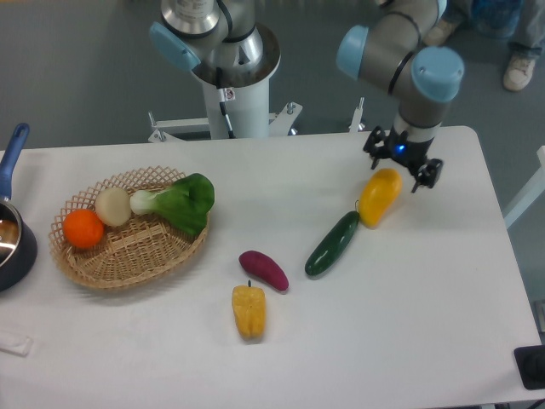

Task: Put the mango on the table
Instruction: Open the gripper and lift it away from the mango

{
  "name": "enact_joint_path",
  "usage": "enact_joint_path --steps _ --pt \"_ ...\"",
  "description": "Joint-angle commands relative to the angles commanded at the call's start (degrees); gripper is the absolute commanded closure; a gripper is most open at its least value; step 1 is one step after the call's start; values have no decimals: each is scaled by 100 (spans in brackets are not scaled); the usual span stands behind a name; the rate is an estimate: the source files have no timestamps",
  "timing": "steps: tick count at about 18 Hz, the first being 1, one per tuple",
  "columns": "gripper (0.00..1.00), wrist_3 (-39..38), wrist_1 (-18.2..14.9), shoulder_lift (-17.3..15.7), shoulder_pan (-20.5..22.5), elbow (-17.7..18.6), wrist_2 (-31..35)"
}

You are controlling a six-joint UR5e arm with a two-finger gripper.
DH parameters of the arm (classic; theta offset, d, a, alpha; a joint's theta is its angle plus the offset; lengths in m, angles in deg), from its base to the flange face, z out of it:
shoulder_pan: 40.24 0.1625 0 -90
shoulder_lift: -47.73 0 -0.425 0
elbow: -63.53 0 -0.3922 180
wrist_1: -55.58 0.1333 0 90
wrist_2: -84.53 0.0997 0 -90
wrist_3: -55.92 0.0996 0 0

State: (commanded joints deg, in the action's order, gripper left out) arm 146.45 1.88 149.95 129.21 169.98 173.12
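On the table [443,290] lies the mango [379,196], just under the released claw [403,162].

single fixed cam, high at 6 o'clock side of tabletop [409,341], tilted down toward arm base [230,94] at 12, mid-range.

Below my black fingers [404,162] the mango [379,196] is yellow, blushing orange, on the white table [409,324]. The cucumber [332,244] is dark green; the eggplant [263,269] looks purple, I think.
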Motion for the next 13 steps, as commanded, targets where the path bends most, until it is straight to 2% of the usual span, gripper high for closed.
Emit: enact_joint_path --steps 7,13 --pt "0 -53 -35 158 -44 -625 -254" --pt "0 -62 -597 623 -281 -1538 -237"
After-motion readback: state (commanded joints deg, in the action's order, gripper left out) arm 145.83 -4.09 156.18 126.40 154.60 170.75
